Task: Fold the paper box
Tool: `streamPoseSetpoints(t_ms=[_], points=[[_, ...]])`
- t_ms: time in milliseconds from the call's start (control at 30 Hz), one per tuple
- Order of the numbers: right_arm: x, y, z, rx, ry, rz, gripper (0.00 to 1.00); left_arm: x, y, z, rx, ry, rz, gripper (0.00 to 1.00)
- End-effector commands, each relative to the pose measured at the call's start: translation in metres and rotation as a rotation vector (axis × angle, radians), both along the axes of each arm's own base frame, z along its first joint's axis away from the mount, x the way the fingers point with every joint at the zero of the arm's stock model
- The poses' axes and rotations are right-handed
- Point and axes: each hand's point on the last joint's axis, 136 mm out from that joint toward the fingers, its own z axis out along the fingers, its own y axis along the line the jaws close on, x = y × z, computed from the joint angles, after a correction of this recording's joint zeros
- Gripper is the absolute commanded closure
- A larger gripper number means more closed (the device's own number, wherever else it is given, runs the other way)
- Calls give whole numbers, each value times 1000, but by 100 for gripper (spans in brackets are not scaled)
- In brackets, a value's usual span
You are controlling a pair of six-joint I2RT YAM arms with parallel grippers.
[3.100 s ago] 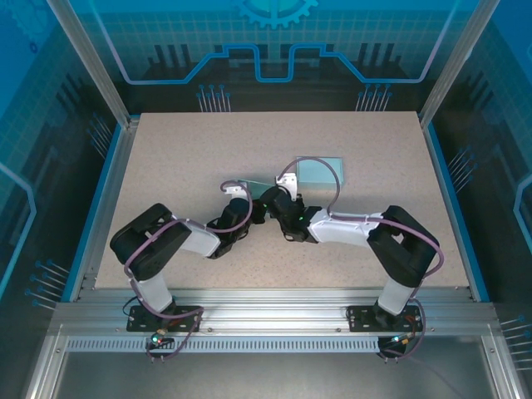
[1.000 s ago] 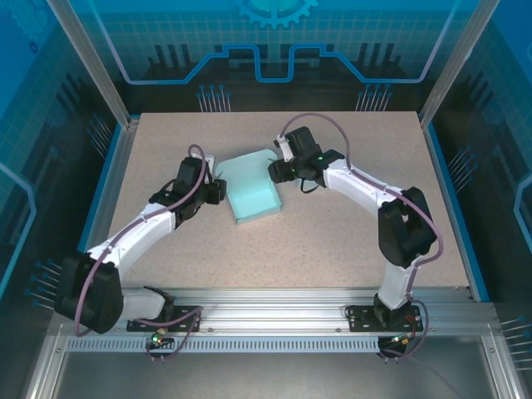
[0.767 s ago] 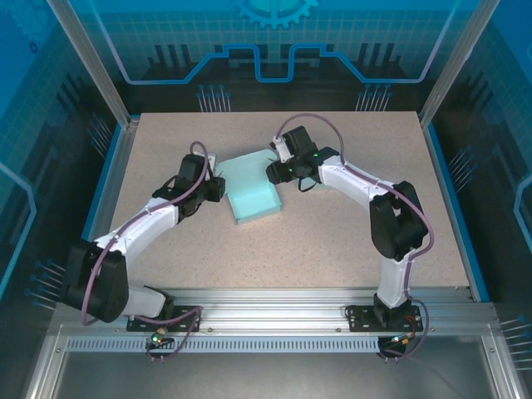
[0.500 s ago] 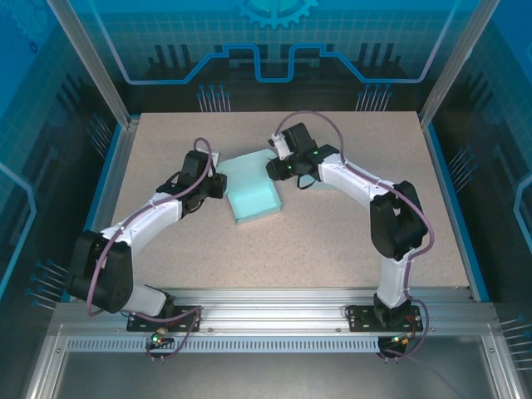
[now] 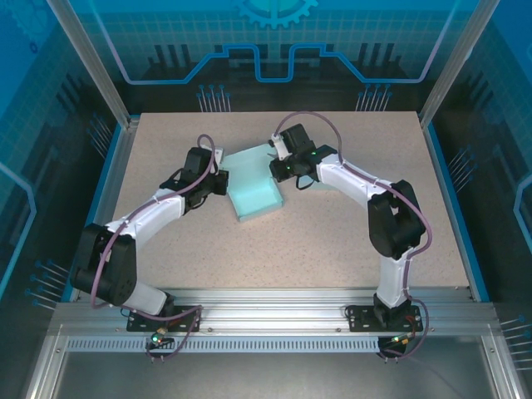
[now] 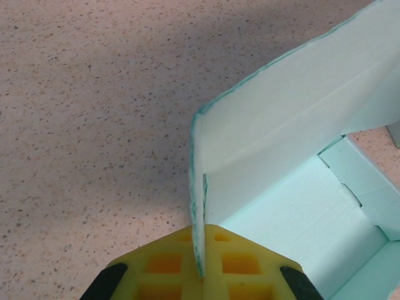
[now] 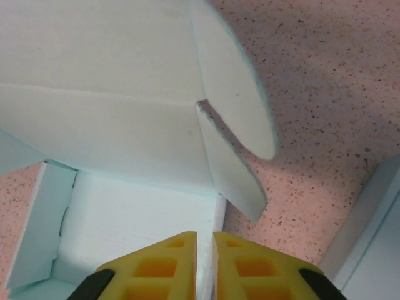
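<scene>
Looking down from the top camera: the box [image 5: 256, 195] sits mid-table [image 5: 357, 233], open side up. It is a shallow pale-teal tray with its lid panel raised at the far end. Its long axis runs from far to near, with the near end swung slightly toward my right arm. The left pincer [image 5: 219, 183] is at the left side of the lid and the right pincer [image 5: 278, 169] is at the far right corner.

Left wrist camera: the yellow pads [image 6: 244, 265] are pressed together on the thin upright edge of the lid panel's side tabs, so the grip is clamped on paper. The lid panel slants overhead, with the tray floor below right.

Right wrist camera: the pads [image 7: 159, 265] are nearly together. The right wall's edge appears to run into the slit between them, but they are not yet closed on that wall. Two rounded tabs [image 7: 240, 106] hang off the lid panel, free above the table.

Handling judgement: the box is thin card, very light, and stiff only along its panels. It bends readily at the scored creases, dents easily, and slides on the table. I hold it by tab edges close to a crease, not mid-panel, and use a light pinch.
</scene>
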Motion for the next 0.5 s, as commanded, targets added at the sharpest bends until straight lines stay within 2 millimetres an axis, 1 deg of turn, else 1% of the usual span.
streamPoseSetpoints(t_ms=[0,67,100,167,233,267,300,333,400,467], points=[[-3,-1,11,-16,-34,-21,82,8,-7,10,-34,-24,-25,100],[-2,-11,15,-30,-40,-53,78,7,-7,10,-20,-31,-45,100],[-1,-15,19,-22,-40,-65,72,6,-8,11,-15,-36,-60,100],[-9,-20,28,22,-46,-65,47,4,-14,13,-11,-50,-115,100],[-19,-26,44,43,-110,-78,39,1,-20,14,-13,-69,-164,100],[-26,-33,52,37,-156,-95,32,-1,-22,15,-13,-77,-188,100],[-32,-40,63,33,-202,-118,22,-2,-25,16,-15,-81,-206,100],[-40,-49,73,36,-240,-134,1,-4,-27,17,-17,-85,-228,100],[-54,-66,88,45,-289,-173,0,-9,-33,20,-25,-95,-269,100],[-68,-89,102,48,-344,-238,0,-13,-41,22,-33,-104,-318,100]])
